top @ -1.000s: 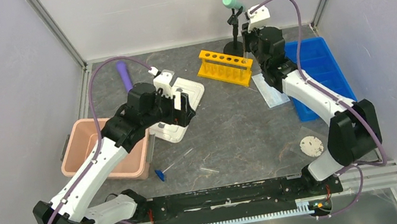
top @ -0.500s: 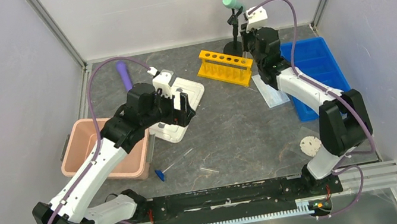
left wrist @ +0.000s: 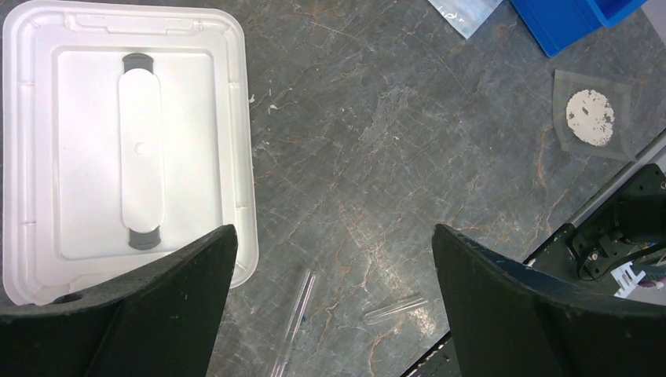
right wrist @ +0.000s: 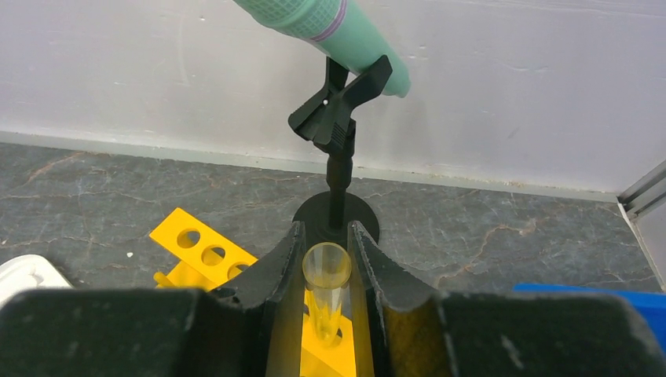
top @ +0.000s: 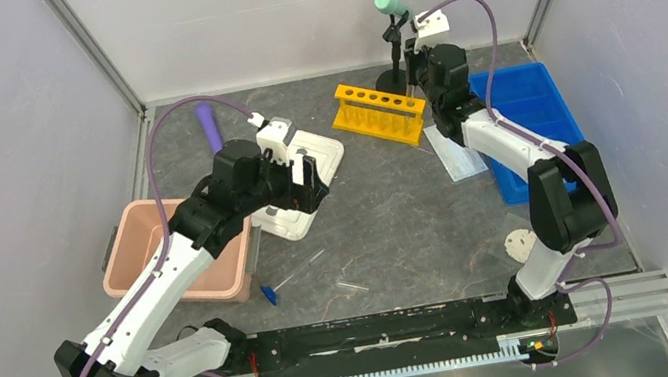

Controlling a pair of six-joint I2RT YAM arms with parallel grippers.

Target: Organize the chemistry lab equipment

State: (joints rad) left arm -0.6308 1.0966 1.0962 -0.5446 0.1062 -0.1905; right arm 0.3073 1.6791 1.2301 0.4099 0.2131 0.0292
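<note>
— Left gripper (left wrist: 334, 236), what state?
— Jaws spread full, nothing between them. Hangs over the bench (left wrist: 377, 157), just off the right edge of the white box (left wrist: 126, 149).
— Nearest the arm bases?
— Short tube (top: 351, 287), flat on bare bench. Left of it the capped tube (top: 271, 293), blue end toward the bin (top: 148, 240), clear end angled away to the right. The two lie apart. Over by the right arm's base, the dish (top: 521, 245) with its white disc, flat.
— Mid-bench?
— Bin is pink, at left, with the left arm passing over it. White box beside it, handle up. On the right, mask (top: 453, 165) flat on the bench, touching or just beside the blue tray (top: 540, 105); cannot tell which.
— Further back?
— Yellow rack (top: 379, 112), set at a slant. Right gripper (right wrist: 326, 243) over its right end, closed on a clear tube (right wrist: 326, 287), held upright, open mouth up. Its lower end sits over the rack's holes; whether it has entered one, cannot tell.
— Back wall?
— Black stand (right wrist: 338, 118) just behind that gripper, clamp holding a mint-green piece at a tilt. Purple cylinder (top: 209, 125) lying at far left, well apart from the rest.
</note>
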